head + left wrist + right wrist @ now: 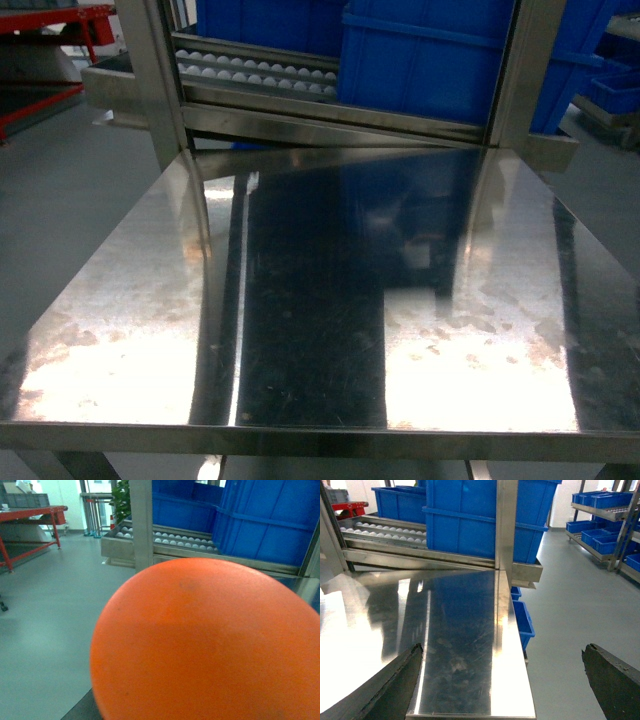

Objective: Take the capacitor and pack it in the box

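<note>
Nothing is packed yet: the steel tabletop (300, 330) shows neither capacitor nor box. The right gripper (502, 680) hangs spread wide; an orange blur hides the left one.

Bench (300, 330) is a shiny stainless steel sheet w/ a folded front lip, scuffed and smudgy, esp. near the front corners. Lots of glare: two bright white patches front left and front right, w/ a dark reflected band down the middle. Nothing I can make out lying on it in the head view or right wrist view, just reflections of the blue bins (440, 60) and steel uprights (155, 75) behind it. Back edge butts up against a roller rack (255, 75) w/ white rollers. Grey floor (570, 610) around it.
</note>
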{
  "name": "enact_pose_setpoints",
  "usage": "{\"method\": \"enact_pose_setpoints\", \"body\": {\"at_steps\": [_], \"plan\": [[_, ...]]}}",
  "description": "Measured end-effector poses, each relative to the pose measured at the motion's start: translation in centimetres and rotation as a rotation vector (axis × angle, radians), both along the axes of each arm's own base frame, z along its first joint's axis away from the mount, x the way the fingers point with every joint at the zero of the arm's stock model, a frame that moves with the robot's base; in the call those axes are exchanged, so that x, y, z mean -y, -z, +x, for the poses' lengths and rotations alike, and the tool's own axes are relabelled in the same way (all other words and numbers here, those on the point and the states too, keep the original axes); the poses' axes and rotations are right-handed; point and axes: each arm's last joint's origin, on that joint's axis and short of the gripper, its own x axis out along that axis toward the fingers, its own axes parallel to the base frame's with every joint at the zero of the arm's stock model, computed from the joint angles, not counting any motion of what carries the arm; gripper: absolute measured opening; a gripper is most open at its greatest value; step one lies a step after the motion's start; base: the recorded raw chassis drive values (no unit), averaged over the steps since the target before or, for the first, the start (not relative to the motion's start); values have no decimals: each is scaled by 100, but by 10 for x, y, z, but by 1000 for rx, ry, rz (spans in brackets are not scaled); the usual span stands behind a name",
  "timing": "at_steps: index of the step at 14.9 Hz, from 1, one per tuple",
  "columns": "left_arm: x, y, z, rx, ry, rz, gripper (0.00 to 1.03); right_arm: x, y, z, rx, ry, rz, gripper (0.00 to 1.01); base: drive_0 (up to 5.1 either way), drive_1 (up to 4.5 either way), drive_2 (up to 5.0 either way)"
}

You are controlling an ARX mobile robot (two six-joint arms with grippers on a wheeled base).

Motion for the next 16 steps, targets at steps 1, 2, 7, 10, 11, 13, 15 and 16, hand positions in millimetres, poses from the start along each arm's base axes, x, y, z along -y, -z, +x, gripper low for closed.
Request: {"method": "enact_pose_setpoints", "body": {"at_steps": [1, 2, 7, 10, 11, 13, 15, 16], "plan": [[0, 0, -1, -2, -2, 0, 44, 0, 0, 0, 0, 0, 0, 98, 0, 0, 0], [0, 0, -3, -3, -3, 0, 44, 0, 0, 0, 0, 0, 0, 98, 0, 0, 0], [0, 1, -9, -5, -3, 0, 44, 0, 0, 0, 0, 0, 0, 98, 0, 0, 0], [0, 4, -20, -19, -5, 0, 44, 0, 0, 0, -1, 0, 0, 98, 0, 0, 0], [0, 2, -21, 0, -6, 0, 44, 0, 0, 0, 0, -1, 0, 98, 0, 0, 0], [0, 4, -20, -9, -3, 0, 44, 0, 0, 0, -2, 0, 0, 98, 0, 0, 0], [0, 4, -20, -16, -3, 0, 44, 0, 0, 0, 0, 0, 0, 98, 0, 0, 0], [0, 4, -20, -16, -3, 0, 44, 0, 0, 0, 0, 0, 0, 98, 0, 0, 0]]}}
